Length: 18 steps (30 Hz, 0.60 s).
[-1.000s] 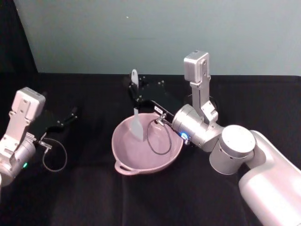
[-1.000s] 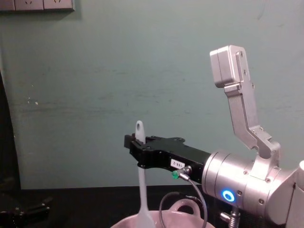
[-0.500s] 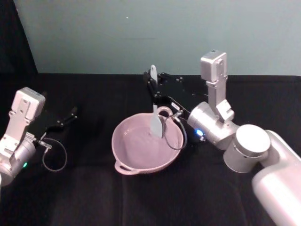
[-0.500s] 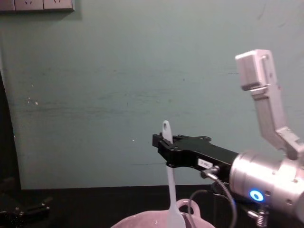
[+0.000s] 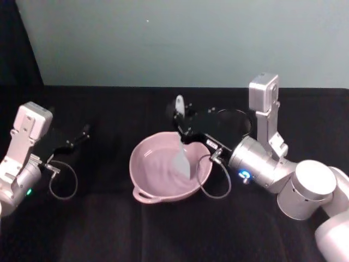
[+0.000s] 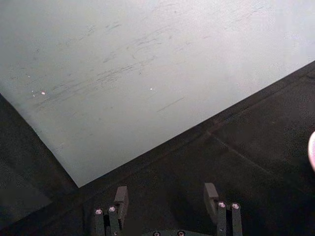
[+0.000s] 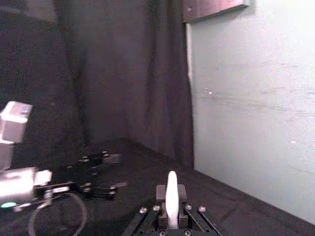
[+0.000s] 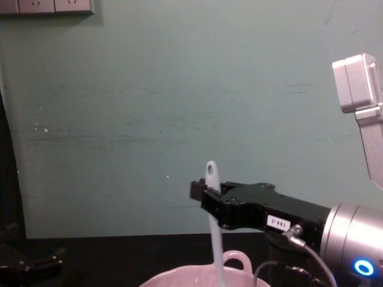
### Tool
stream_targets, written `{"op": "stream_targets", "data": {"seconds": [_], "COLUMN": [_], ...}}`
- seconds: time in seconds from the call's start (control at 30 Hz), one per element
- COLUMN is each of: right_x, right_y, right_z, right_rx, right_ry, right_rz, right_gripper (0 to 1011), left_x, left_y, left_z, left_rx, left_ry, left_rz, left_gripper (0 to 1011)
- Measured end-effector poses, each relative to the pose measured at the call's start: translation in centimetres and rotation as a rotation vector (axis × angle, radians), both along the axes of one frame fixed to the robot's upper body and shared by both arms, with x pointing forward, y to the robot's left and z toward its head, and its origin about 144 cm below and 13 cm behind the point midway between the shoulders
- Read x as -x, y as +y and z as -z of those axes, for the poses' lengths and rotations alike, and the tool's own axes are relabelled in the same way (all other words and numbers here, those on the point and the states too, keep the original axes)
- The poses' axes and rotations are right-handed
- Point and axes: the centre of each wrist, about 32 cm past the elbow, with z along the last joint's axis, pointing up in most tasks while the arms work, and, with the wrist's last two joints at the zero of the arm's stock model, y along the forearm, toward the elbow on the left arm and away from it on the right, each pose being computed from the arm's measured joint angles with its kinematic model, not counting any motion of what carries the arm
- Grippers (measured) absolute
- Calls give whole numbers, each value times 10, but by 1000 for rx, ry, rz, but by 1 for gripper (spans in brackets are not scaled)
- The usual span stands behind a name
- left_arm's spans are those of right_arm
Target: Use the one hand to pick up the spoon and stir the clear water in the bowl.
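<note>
Right claw [image 5: 180, 118] tight around spoon [image 5: 182, 158] handle

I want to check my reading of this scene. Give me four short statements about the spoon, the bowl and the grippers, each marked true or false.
1. The right gripper grips the spoon by its handle. True.
2. The spoon's blade is down inside the bowl. True.
3. The spoon lies flat beside the bowl. False: it stands nearly upright.
4. The left gripper holds the bowl's rim. False: it is open and holds nothing, well off to the bowl's left.
</note>
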Motion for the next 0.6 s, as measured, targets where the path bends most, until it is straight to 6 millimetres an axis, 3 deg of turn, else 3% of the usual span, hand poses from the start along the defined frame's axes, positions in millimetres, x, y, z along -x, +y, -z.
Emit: {"op": "stream_targets", "data": {"seconds": [0.3,0.6], "right_x": [7,-8], "right_y": [16,34], "right_z": [-1,-2], "right_rx": [2,-2], "right_ry": [6,50], "right_rz": [-60,-90], "right_gripper": [116,116], "left_x": [0,0], "left_y": [0,0], "left_z": [0,0], "left_rx": [0,0], "left_ry": [0,0], "left_rz": [0,0], "left_gripper": [1011,1011]}}
